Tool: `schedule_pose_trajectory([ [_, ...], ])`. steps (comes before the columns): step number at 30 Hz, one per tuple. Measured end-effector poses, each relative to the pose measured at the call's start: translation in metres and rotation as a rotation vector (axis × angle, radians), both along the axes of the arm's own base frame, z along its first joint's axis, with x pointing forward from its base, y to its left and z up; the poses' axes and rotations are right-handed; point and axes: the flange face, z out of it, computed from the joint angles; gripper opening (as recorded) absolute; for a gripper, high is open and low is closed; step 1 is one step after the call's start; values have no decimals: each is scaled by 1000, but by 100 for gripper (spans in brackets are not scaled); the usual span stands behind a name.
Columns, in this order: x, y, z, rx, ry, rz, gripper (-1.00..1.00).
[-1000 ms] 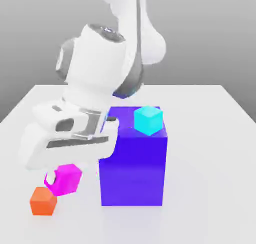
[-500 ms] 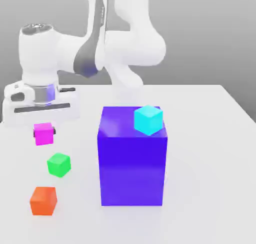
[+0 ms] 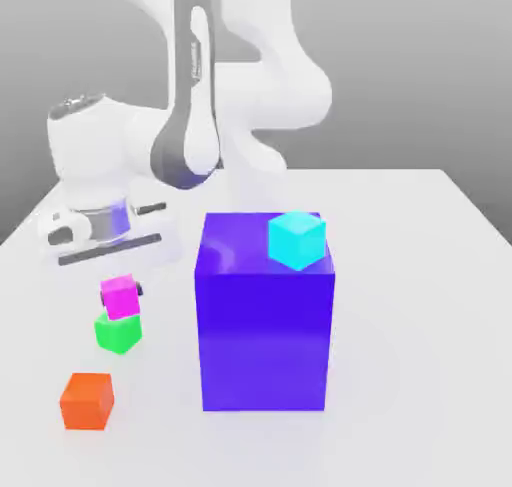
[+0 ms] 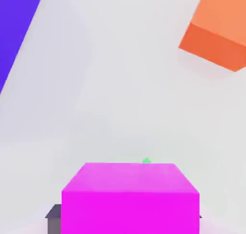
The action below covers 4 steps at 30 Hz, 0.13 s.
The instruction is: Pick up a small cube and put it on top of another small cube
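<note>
Exterior view: gripper [image 3: 122, 297] pinching the magenta cube [image 3: 121, 296] has swung over, now sitting right atop the green cube [image 3: 118, 332]; just release.

A pink cube [image 4: 129, 199] sits clamped between two dark fingertips [image 4: 54, 214] that flank its sides. A sliver of green cube [image 4: 146, 160] peeks out just past its far edge. On the white table [image 4: 120, 84] lie an orange cube [image 4: 221, 29] and a purple block [image 4: 14, 21], both well apart from the pink cube.
</note>
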Motion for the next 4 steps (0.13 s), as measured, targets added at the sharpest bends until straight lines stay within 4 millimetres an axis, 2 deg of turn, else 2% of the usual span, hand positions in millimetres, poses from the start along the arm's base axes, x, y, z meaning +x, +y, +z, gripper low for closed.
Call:
schedule_pose_trajectory([
  [3, -4, -2, -9, -34, 8, -2, -100],
  [4, -6, -3, -12, -48, 12, -2, 100],
])
